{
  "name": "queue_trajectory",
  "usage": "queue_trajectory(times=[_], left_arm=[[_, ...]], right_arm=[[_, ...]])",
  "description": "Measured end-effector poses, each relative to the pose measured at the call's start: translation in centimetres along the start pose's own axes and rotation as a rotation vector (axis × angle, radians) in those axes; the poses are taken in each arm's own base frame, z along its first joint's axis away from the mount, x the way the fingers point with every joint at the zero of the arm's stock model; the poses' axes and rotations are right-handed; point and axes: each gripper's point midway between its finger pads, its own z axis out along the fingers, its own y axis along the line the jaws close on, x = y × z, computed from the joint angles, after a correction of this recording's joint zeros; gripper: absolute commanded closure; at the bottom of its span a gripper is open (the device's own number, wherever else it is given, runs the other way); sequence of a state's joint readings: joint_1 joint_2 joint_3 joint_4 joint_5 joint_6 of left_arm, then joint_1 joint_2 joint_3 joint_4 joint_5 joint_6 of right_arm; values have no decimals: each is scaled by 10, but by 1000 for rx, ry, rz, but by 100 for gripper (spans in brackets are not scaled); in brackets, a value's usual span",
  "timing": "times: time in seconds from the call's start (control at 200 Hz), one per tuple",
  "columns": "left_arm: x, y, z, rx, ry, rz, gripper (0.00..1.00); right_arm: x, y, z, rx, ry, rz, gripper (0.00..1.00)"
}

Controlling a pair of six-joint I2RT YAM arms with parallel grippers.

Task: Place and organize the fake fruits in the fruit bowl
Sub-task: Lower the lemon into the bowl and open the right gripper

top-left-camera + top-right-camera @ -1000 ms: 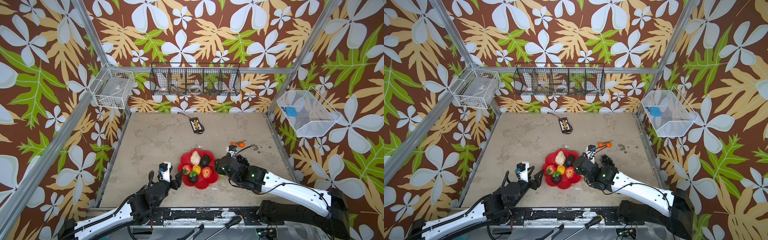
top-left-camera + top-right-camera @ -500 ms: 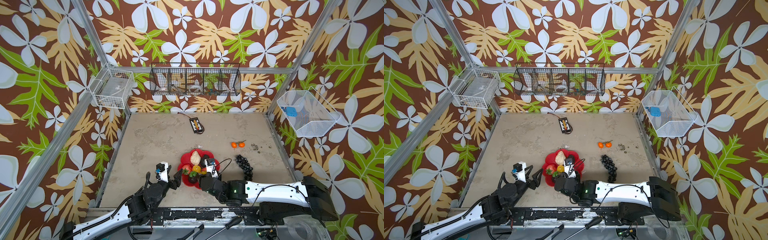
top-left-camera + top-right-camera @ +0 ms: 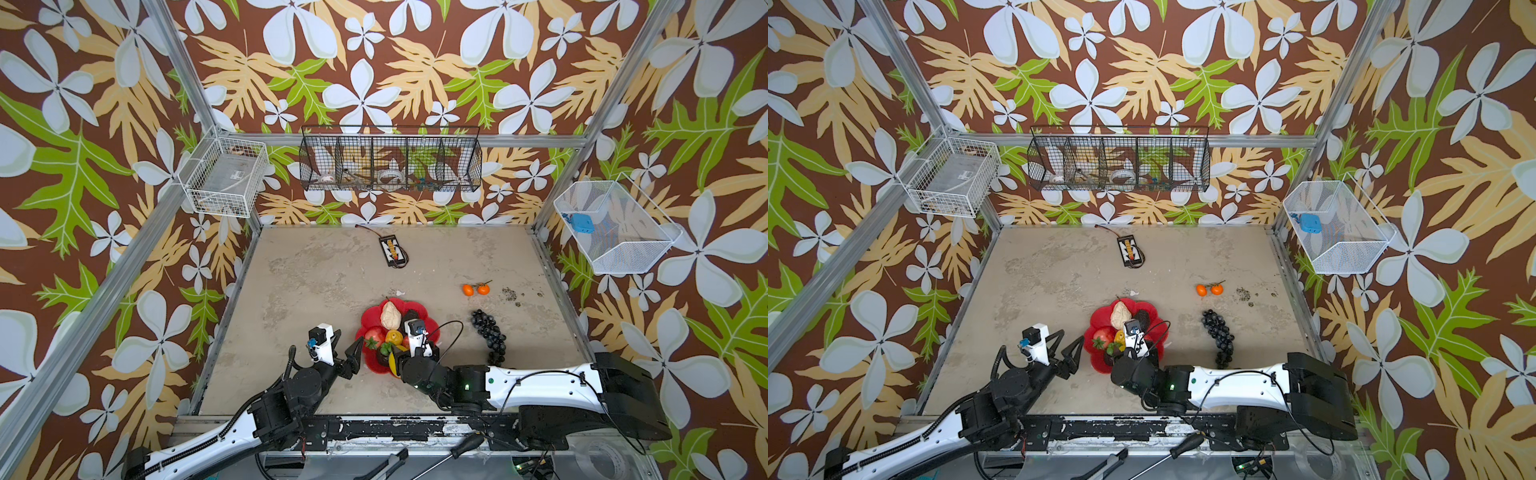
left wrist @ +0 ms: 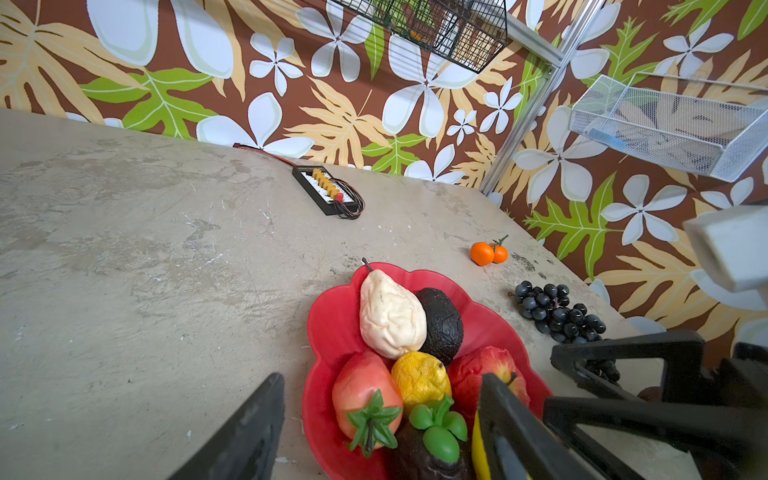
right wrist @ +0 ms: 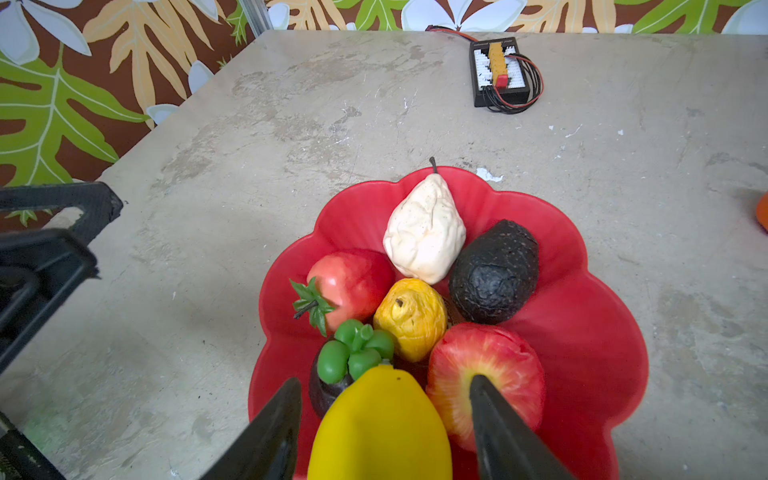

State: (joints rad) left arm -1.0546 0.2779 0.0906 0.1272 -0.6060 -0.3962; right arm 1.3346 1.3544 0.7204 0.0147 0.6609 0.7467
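While the right gripper (image 5: 384,379) hovers at the near rim of the red fruit bowl (image 5: 582,332), its jaws hold a glossy yellow fruit (image 5: 380,432) between them. The left gripper (image 3: 1071,337) sits spread and empty beside the bowl. Likely light, hollow and slippery, the yellow fruit wants a squeeze across its widest middle.
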Motion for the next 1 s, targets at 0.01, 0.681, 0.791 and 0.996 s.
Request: queue_trajectory(times=[0.01,0.681,0.791,0.996], left_arm=[[0,0,0,0,1,0,26],[0,1,0,-5,1,2,26],[0,1,0,-5,1,2,25],[1,1,0,-5,3,3,25]], right_arm=[[0,1,0,-2,5,-3,33],[53,0,-15,-56,355,-219,37],[60,-14,-11,-11,384,-225,41],[70,-21,-8,15,407,-231,43]])
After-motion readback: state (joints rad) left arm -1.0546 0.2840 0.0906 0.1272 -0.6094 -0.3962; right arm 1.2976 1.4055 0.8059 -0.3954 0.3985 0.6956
